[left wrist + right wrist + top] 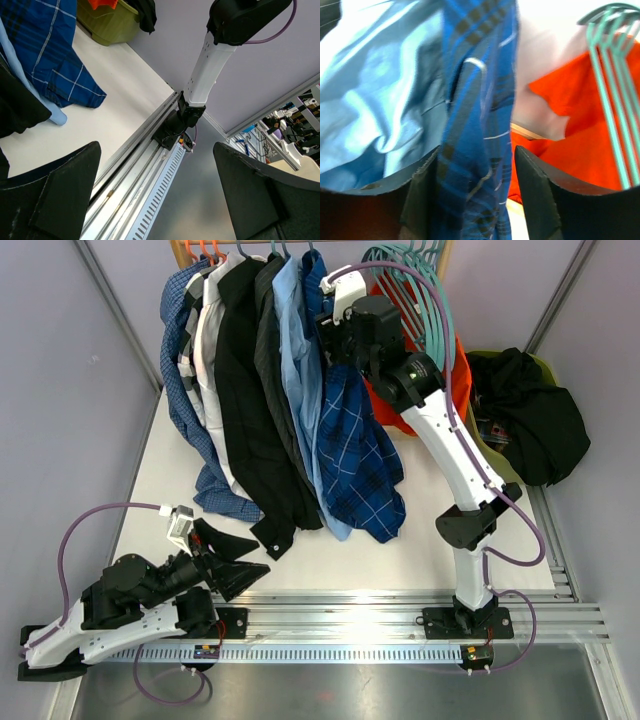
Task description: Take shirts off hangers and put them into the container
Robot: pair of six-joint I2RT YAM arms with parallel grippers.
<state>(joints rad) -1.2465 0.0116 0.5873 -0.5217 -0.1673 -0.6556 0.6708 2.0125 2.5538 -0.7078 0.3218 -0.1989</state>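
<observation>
At the back of the table, seven shirts hang side by side: gingham, black-and-white, white, black, charcoal, light blue and the check shirt. Their ends lie on the table.

The right gripper is up high at the check shirt. From the wrist, its fingers stand one on each side of the check cloth, with the cloth running between them. I cannot tell if they squeeze it.

Just right of it hangs a bunch of bare teal hangers, with something orange behind them.

The tub sits at the far right. A dark shirt is heaped in it.

The left gripper is well above the table, near the front rail. Its fingers are spread wide and hold nothing.
</observation>
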